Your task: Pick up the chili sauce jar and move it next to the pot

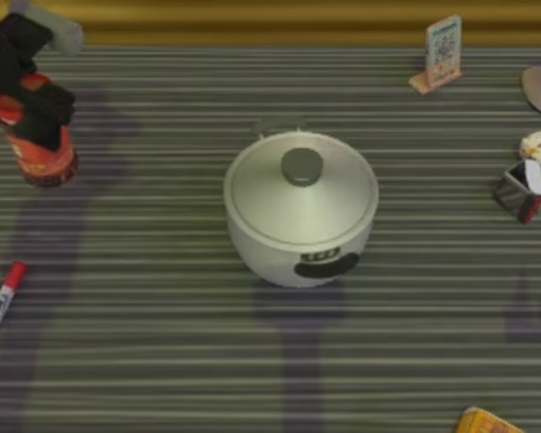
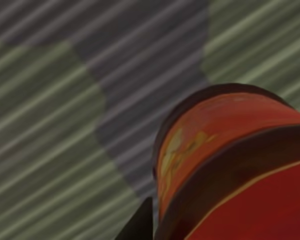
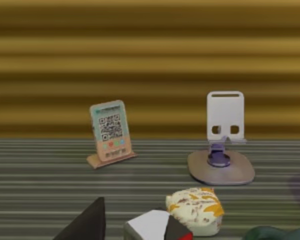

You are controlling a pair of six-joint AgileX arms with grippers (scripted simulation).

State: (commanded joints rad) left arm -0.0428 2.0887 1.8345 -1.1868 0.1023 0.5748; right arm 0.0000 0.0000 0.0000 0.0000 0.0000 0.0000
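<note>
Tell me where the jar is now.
In the top view the jar sits at the far left, held under the left end effector, well left of the pot, above the marker.

Lighting's pretty even and soft, no glare anywhere. The pot (image 1: 300, 206) throws a faint shadow toward the near edge of the desk (image 1: 162, 379), and long arm shadows run down the left. Everything's a bit blurry, the left wrist view most.
</note>
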